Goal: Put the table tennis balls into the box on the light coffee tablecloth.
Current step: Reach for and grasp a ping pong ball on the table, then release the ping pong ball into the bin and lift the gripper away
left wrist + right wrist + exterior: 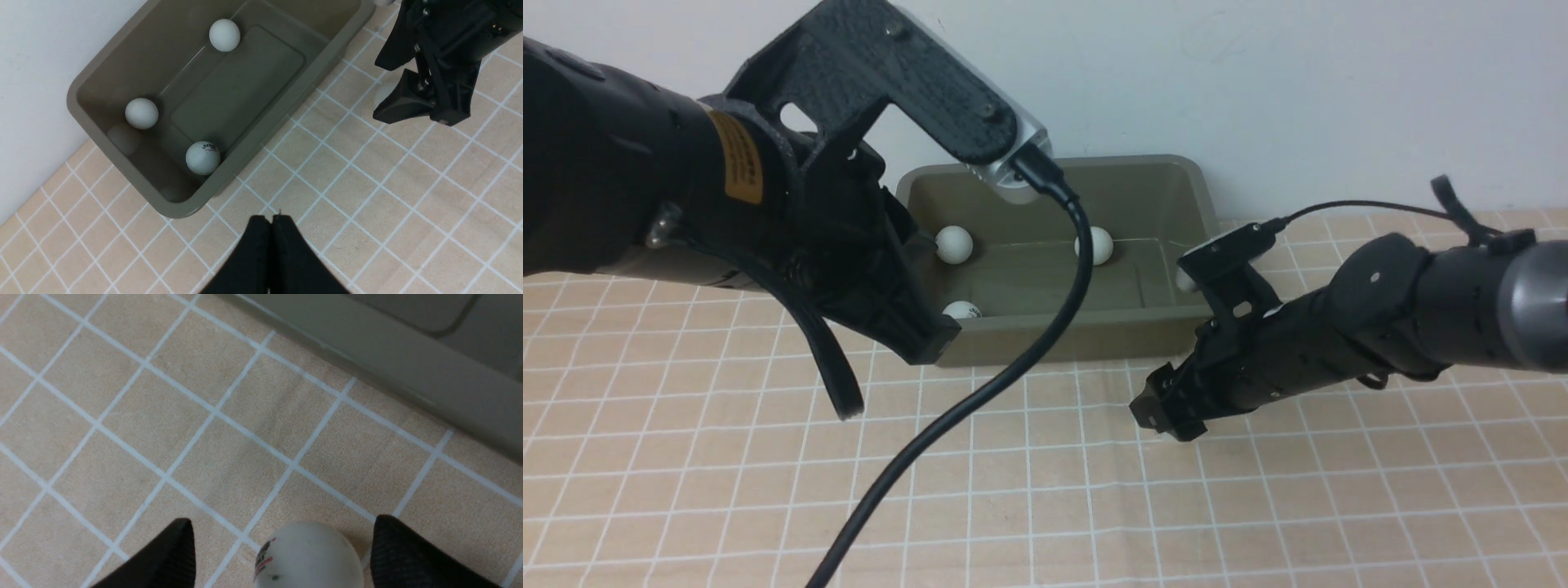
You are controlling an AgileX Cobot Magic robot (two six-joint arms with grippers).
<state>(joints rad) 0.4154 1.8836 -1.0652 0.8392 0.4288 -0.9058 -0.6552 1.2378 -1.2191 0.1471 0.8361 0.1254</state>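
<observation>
Plain white wall (1339,98) fills the bkgd across the front view, matte, evenly lit, w/ a faint grey scuff near top right. Also shows at the edge of the left wrist view.

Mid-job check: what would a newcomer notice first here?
The olive-green rectangular plastic tub by the white wall, holding three small white table tennis balls. Then the fourth white ball, lying on the peach grid-lined cloth inside the open right claw, just outside the tub. The left claw hangs shut near the tub's front.
</observation>
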